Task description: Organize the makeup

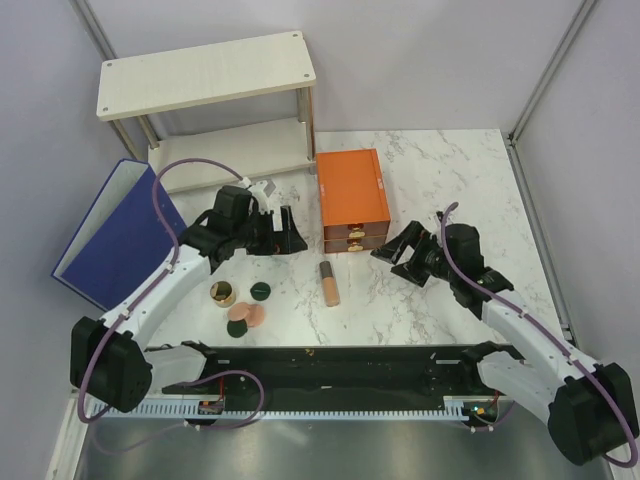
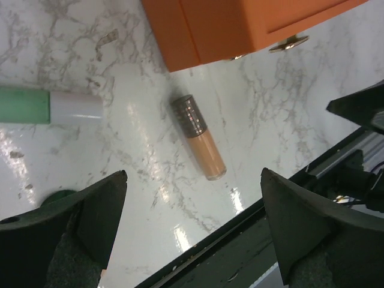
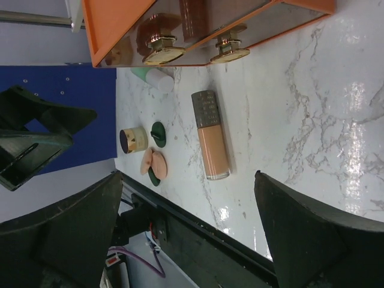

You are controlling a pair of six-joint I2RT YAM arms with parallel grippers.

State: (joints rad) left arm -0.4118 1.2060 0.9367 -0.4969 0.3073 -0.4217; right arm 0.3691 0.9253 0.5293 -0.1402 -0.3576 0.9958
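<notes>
evidently we hold left gripper (image 1: pixel 283 232) and right gripper (image 1: pixel 400 262) wide open and empty, flanking the peach tube (image 1: pixel 329 284), likely picking it first.

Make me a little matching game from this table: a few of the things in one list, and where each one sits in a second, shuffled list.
Things:
1. peach tube
2. orange drawer box
3. blue binder
4. gold-rimmed jar

Places:
A. far left of the table
B. middle, lying flat
C. front left, next to a dark green compact
D. centre back, both drawers shut

Pairs: 1-B, 2-D, 3-A, 4-C
</notes>
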